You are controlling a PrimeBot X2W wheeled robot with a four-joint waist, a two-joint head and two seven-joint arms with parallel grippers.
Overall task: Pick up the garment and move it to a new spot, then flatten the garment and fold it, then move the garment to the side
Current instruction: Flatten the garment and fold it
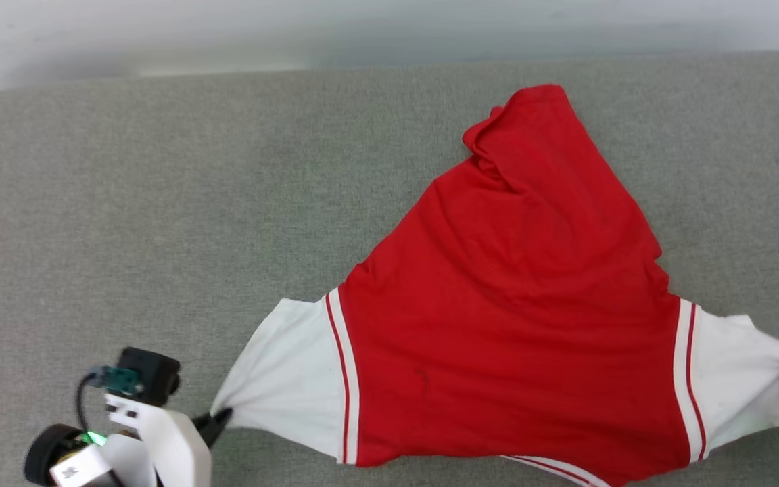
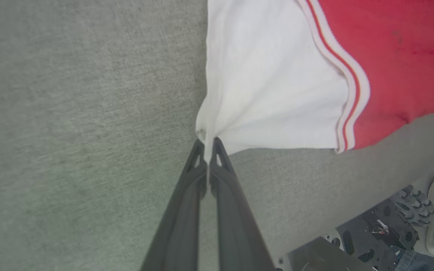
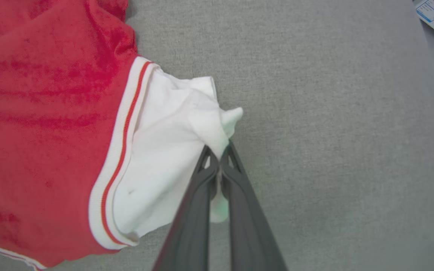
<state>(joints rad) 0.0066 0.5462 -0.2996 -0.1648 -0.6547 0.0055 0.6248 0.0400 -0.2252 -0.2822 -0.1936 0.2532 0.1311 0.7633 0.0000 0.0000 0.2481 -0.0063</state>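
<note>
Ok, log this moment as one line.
garment: spread on grey surface, plain side up | left gripper: shut on sleeve | right gripper: shut on other sleeve | step: flattening

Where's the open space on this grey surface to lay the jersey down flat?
The wide grey surface left of the garment is bare, out to its far edge. A narrower strip lies between the garment's far tip and the back edge. The near edge is crowded: jaws pinch both sleeves there.
</note>
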